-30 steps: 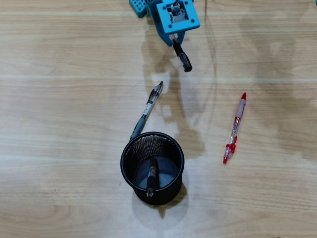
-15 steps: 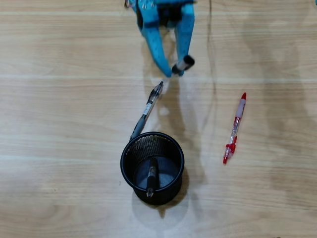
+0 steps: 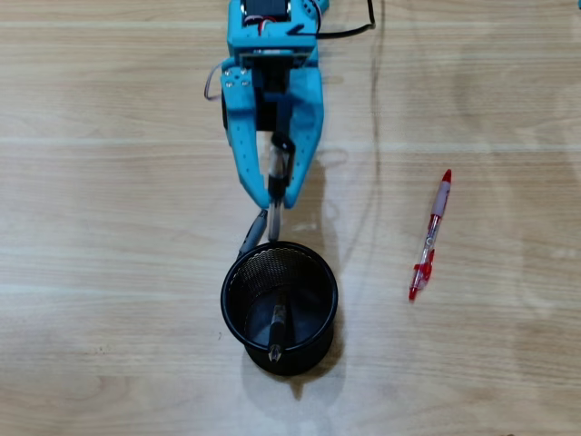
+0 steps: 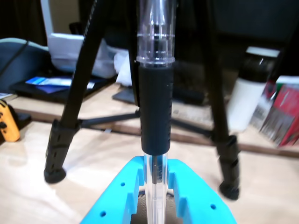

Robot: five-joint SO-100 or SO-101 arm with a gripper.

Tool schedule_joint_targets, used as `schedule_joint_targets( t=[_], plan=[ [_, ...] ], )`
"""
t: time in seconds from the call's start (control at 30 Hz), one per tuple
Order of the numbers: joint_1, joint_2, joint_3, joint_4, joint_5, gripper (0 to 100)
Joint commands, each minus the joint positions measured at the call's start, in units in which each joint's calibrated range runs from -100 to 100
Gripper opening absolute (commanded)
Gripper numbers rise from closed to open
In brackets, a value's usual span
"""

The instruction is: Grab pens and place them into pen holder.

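Blue two-finger gripper (image 3: 275, 202) jaws clenched on clear black-grip pen (image 4: 156, 116) beside black mesh pen holder (image 3: 238, 272); next: centre over holder, release; red pen (image 3: 430, 235) waits on desk.

Black mesh pen holder (image 3: 238, 309) upright, pen (image 3: 277, 329) inside; red pen (image 3: 430, 235) lying well right.

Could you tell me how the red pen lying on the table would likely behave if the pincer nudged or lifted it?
The slim red and clear plastic pen looks stiff and light. Its round barrel may roll on the smooth wooden table, though its clip could stop that. The glossy plastic might slip.
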Motion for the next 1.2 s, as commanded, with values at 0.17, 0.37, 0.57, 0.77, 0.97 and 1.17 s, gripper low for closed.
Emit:
schedule_joint_targets(
  t=[0.17,0.37,0.57,0.77,0.97,1.17],
  plan=[
    [0.2,11.1,-7.4,-2.3,-1.5,2],
    [0.2,13.5,-7.6,-2.3,-1.6,2],
    [0.1,13.3,-7.6,-2.3,-1.6,13],
    [-0.3,12.1,-10.8,-2.4,-1.2,18],
    [-0.5,2.9,-6.2,-1.8,-1.1,18],
    [0.1,-12.2,8.7,-1.8,1.2,8]
  ],
)
